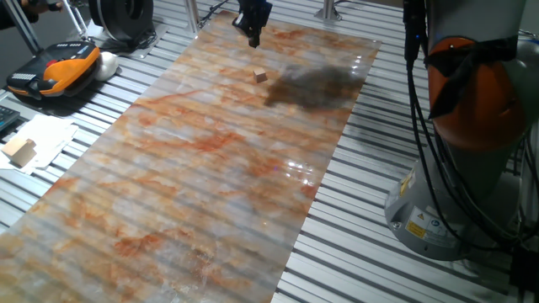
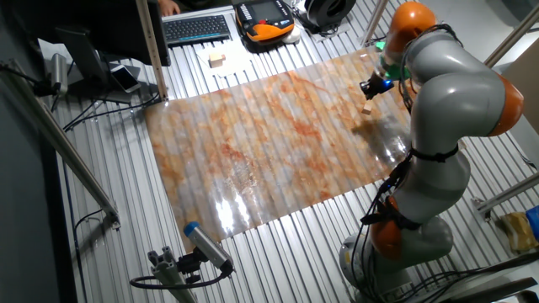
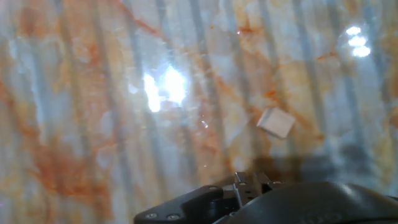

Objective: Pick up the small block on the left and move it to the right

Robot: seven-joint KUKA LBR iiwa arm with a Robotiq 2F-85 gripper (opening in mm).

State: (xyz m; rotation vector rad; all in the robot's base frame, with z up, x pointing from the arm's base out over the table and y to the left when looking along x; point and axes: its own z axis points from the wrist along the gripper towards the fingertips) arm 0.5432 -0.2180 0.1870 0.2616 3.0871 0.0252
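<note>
small block (image 1: 259, 76) lies free on the marbled sheet (image 1: 210, 160) at the bench's far end, faces skewed to the sheet's stripes; end effector (image 1: 253, 32) hangs above, just beyond its far side, apart; holds nothing; finger spread unclear.

The camera on the hand is looking down on a marbled sheet (image 3: 93, 124) streaked in orange, white and grey, with faint ridges running through it and bright patches of glare shining near the middle and the upper right corner. The small block (image 3: 276, 122) is lying on this sheet right of centre, turned at an angle and showing a pale face. Dark parts of the gripper (image 3: 249, 186) are filling the bottom edge, just below the block and apart from it, with a soft shadow lying between them.
</note>
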